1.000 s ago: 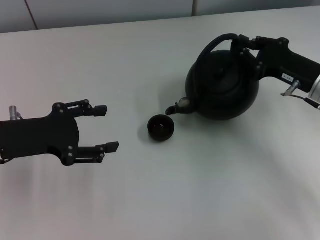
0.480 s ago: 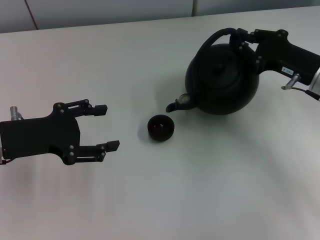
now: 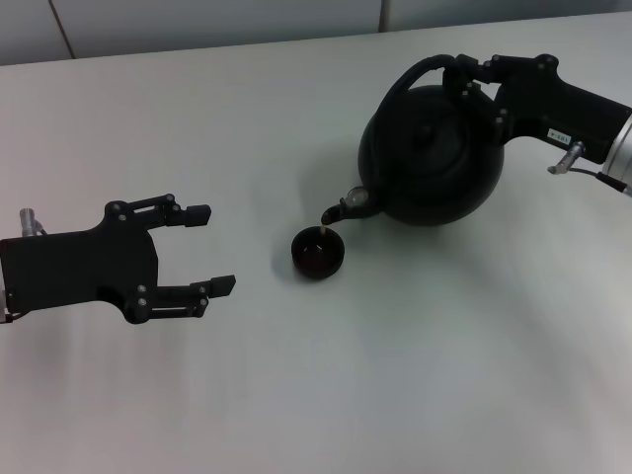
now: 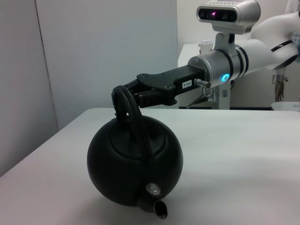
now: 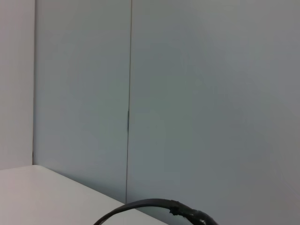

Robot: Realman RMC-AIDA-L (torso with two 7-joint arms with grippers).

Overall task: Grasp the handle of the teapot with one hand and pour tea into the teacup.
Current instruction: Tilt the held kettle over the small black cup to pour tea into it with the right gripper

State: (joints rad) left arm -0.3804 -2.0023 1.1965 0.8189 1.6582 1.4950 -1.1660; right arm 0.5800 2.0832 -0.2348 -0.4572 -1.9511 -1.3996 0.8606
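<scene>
One squat, round, matte-black teapot (image 3: pixel 432 155) is tilting at the right of the white table (image 3: pixel 316 395), its short spout (image 3: pixel 343 208) hanging just over the single small black teacup (image 3: pixel 318 252) near the table's middle. The right gripper (image 3: pixel 466 77) is clamping the pot's thin arched handle (image 3: pixel 420 74). The left gripper (image 3: pixel 207 252) is hovering at the table's left, well apart, fingers spread wide and holding nothing.

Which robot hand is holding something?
The right gripper: it is shut on the teapot's handle. The left gripper is open and holds nothing.
</scene>
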